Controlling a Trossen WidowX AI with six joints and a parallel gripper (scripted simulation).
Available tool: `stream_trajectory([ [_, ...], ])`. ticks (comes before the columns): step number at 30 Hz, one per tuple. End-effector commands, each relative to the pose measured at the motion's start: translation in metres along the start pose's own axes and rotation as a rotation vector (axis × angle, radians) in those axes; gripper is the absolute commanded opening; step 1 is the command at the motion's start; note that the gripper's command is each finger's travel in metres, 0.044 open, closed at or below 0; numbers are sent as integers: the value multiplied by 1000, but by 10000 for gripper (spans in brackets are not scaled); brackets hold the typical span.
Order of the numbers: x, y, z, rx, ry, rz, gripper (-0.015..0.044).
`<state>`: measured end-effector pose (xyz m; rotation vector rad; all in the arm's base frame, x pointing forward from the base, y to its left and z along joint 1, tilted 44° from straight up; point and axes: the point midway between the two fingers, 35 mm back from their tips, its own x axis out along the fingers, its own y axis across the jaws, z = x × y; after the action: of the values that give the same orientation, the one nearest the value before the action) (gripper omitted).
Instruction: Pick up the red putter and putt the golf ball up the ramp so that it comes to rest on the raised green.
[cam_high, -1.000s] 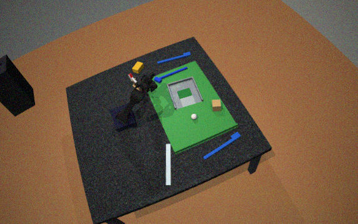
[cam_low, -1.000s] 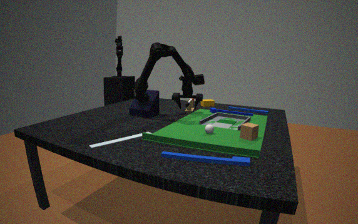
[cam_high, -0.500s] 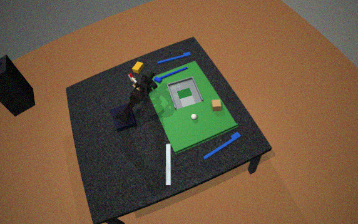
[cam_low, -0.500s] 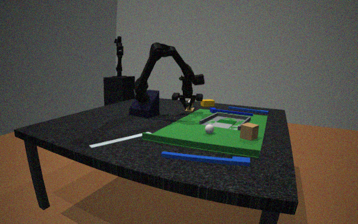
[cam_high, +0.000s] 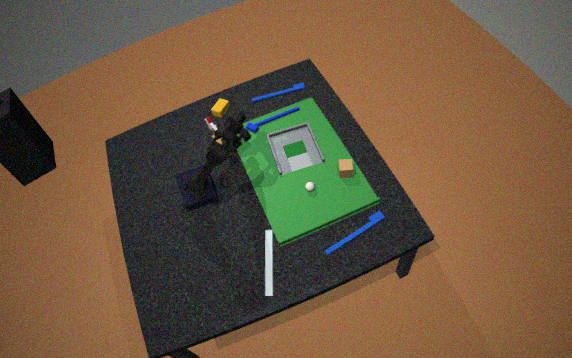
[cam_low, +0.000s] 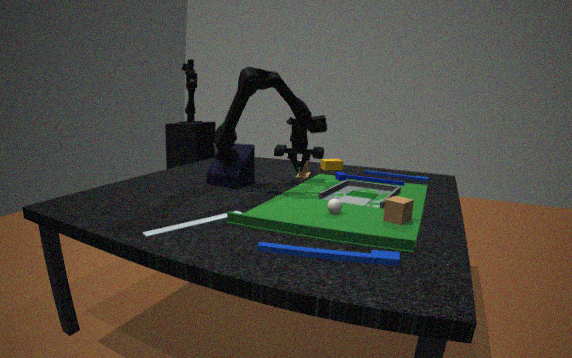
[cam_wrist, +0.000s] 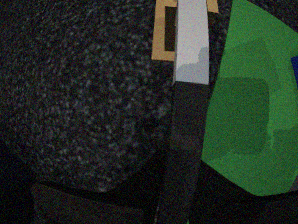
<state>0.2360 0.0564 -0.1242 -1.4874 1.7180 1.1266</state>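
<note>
The red putter (cam_high: 213, 127) (cam_wrist: 192, 50) has a red end, a white shaft and a dark lower part in the wrist view. It leans in a small wooden stand (cam_high: 219, 141) (cam_low: 303, 175) (cam_wrist: 162, 55) beside the turf's far left edge. My gripper (cam_low: 299, 170) is shut on the putter, low over the stand; the arm hides the grasp in the top view. The white golf ball (cam_high: 310, 186) (cam_low: 334, 206) rests on the green turf (cam_high: 320, 212) (cam_low: 300, 214), in front of the pale ramp (cam_high: 303, 161). The raised green (cam_high: 295, 148) (cam_low: 361, 194) lies behind the ramp, inside grey walls.
A wooden cube (cam_high: 345, 168) (cam_low: 398, 210) stands right of the ball. A dark blue putter-shaped piece (cam_high: 275, 119) lies on the turf's far part. Lighter blue ones lie behind (cam_high: 275, 93) and in front (cam_high: 352, 235). A yellow block (cam_high: 220, 107) and white bar (cam_high: 269, 262) are on the table.
</note>
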Motion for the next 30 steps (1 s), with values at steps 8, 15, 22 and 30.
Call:
stream_trajectory([
  [8,-79,-1,23,3,-27,-21,0],
  [15,-82,-5,11,56,-13,-24,0],
  [22,-107,-23,-43,360,-6,-59,0],
  [30,-131,-30,-112,712,11,-98,0],
])
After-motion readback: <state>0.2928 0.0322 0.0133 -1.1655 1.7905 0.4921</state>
